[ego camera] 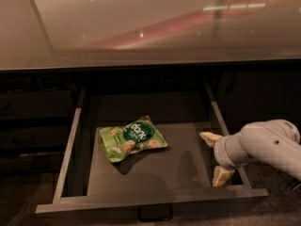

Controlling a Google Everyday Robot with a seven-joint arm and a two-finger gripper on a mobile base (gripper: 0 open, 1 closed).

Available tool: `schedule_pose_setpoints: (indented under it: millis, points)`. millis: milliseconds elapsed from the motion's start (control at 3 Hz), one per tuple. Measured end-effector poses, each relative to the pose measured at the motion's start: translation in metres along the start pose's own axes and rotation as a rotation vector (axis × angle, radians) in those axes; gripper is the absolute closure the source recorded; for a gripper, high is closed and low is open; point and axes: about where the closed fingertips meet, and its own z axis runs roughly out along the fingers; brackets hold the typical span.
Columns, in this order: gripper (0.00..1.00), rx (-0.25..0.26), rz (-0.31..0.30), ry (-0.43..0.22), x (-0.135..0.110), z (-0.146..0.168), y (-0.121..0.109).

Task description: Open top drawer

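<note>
Top drawer [69, 157] stands pulled out beneath the counter [141, 27], holding one green snack bag [133, 139] at its 10 o'clock, white logo on its front; gripper [215, 157], fingers spread and empty, at the drawer's 4 o'clock

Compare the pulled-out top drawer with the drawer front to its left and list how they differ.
The top drawer is pulled out, its inside showing; the left drawer front sits shut in the cabinet. The top drawer is much wider than the left drawer front. The top drawer holds a green snack bag, with the gripper open by its right wall; the left drawer front hides its contents. Both are dark grey.
</note>
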Motion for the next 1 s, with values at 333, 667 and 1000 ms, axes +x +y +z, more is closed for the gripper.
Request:
schedule_pose_setpoints:
  millis: [333, 667, 1000]
  points:
    - [0.00, 0.005, 0.011, -0.064, -0.009, -0.016, -0.024]
    - [0.00, 0.086, 0.019, -0.093, -0.021, -0.071, -0.054]
    - [0.00, 0.086, 0.019, -0.093, -0.021, -0.071, -0.054]
